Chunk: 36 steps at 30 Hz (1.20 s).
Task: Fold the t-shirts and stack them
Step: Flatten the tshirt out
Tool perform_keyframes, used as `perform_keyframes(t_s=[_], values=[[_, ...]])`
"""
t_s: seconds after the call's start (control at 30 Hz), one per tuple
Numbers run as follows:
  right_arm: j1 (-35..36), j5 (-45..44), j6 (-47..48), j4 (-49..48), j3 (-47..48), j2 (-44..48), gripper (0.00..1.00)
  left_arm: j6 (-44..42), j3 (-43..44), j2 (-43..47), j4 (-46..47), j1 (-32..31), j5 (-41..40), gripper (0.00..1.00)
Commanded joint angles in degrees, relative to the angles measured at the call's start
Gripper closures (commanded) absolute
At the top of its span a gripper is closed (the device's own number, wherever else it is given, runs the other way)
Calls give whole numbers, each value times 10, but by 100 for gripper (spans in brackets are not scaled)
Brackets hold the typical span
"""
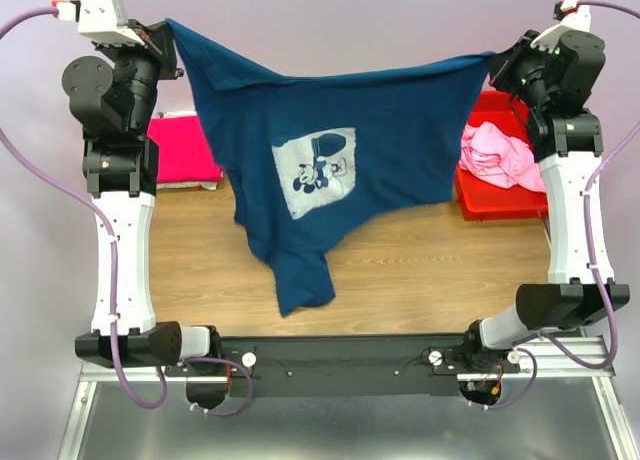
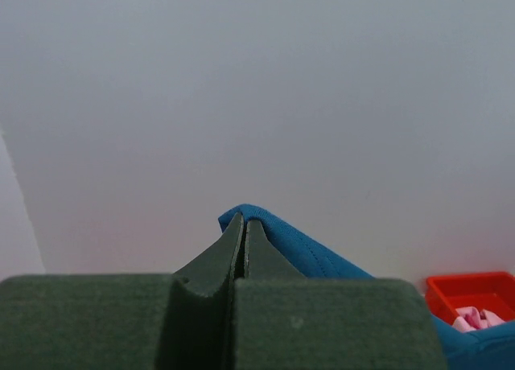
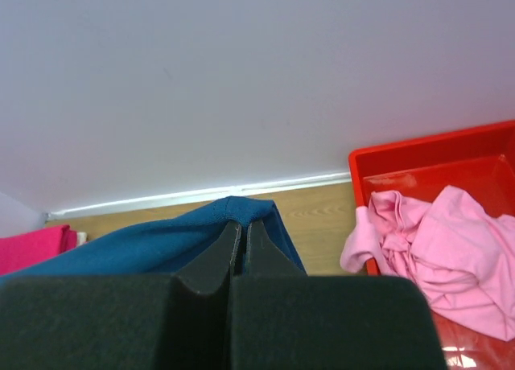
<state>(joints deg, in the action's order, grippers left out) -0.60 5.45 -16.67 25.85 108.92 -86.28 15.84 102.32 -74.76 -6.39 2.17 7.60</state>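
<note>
Deep navy-blue tee (image 1: pixel 400 130); white square print (image 1: pixel 316 172) mid-chest, cartoon mouse in navy and white. In glossy red bin (image 1: pixel 500 208) at right edge of bench, light pink tee (image 1: pixel 495 152). At left edge, magenta tee (image 1: pixel 185 150). Light wood grain on bench top (image 1: pixel 420 270). Pale grey-lilac wall (image 2: pixel 257 80) behind.

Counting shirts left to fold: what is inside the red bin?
A crumpled light pink t-shirt lies in the red bin. Anything beneath it is covered, and the hanging navy t-shirt hides the bin's far left corner from above.
</note>
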Motion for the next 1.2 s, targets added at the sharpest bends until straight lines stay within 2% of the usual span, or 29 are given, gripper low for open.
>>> perform_keyframes(t_s=[0.0, 0.13, 0.3, 0.5, 0.6, 0.77, 1.0, 1.17], values=[[-5, -34, -7, -10, -3, -22, 100, -7, 10, -25, -13, 0, 25, 100], [-5, -29, -11, -10, 29, -34, 99, -14, 37, -28, -19, -1, 12, 100], [-5, -15, -11, -11, 38, -5, 100, -41, 48, 20, -12, -1, -28, 100], [-5, 1, -5, -15, -11, 74, 100, -56, -19, 141, 41, -1, -53, 100], [-5, -9, 0, -17, -48, 143, 99, -63, -47, 199, 43, -1, -71, 100], [-5, -41, 0, 4, -70, 221, 99, -73, -36, 263, 15, -2, -113, 100], [-5, -76, -15, 67, -14, 239, 100, -86, 69, 227, -27, -1, -80, 100], [-5, -91, -46, 65, -56, 217, 99, -75, 57, 173, -13, -1, -9, 100]])
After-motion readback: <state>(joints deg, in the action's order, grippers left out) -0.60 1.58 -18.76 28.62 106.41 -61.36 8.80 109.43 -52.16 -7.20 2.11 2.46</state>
